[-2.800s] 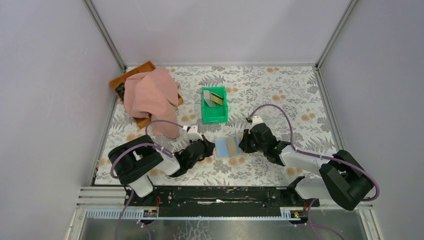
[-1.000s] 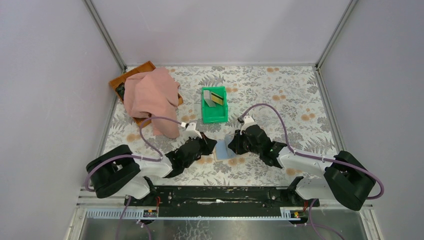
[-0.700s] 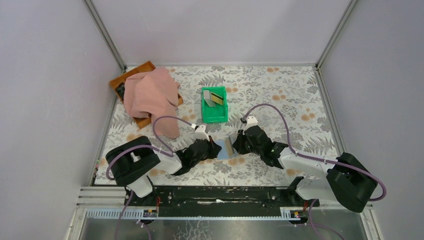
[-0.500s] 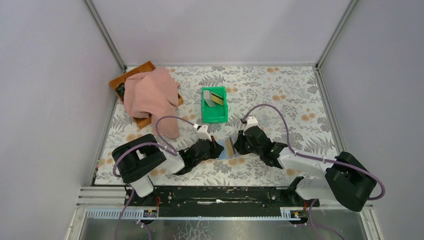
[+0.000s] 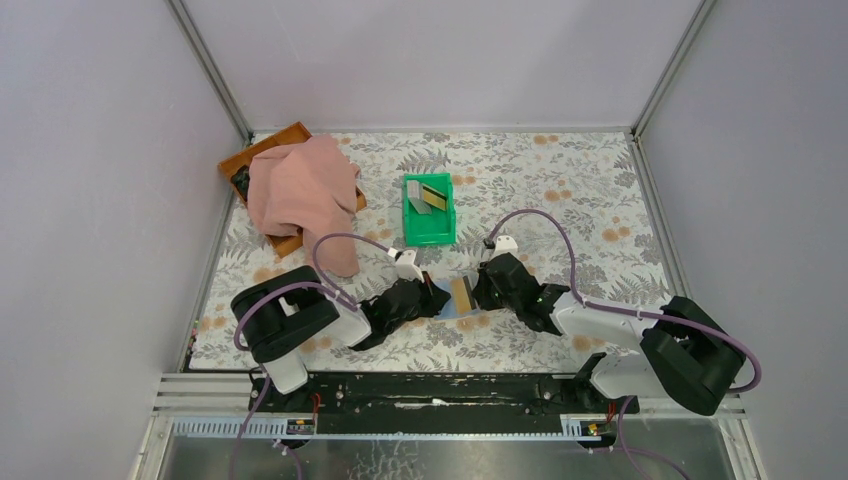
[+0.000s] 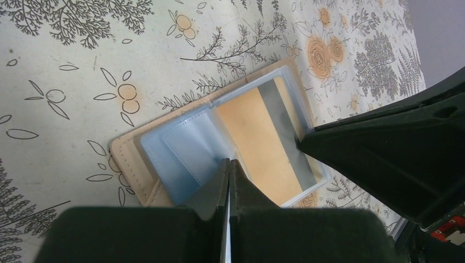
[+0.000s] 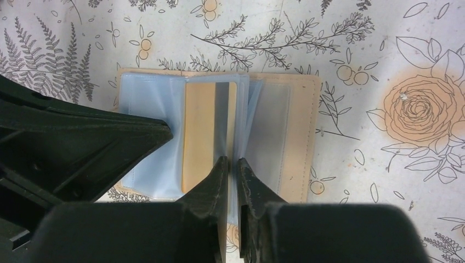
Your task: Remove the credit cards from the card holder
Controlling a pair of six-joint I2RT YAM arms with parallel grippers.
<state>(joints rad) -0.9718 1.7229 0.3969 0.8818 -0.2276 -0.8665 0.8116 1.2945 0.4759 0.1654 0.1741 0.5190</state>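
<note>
The card holder (image 5: 452,304) (image 6: 164,153) (image 7: 299,126) lies open on the flowered table between both arms, its pale blue sleeves fanned. A yellow-tan credit card (image 5: 461,293) (image 6: 257,142) (image 7: 200,137) with a grey stripe sits in one sleeve. My left gripper (image 5: 436,297) (image 6: 229,162) is shut, tip resting on the sleeves left of that card. My right gripper (image 5: 477,291) (image 7: 232,160) comes from the opposite side. Its jaws are almost together, pinching a raised sleeve leaf beside the card's stripe. More credit cards (image 5: 432,197) stand in the green bin.
The green bin (image 5: 428,238) stands just beyond the holder. A pink cloth (image 5: 305,190) drapes over a wooden tray (image 5: 262,152) at the back left. Grey walls close in the table on three sides.
The right gripper has drawn back to the right, uncovering the tan card, which now lies face up. The left arm's base has swung while its tip stayed on the holder.
</note>
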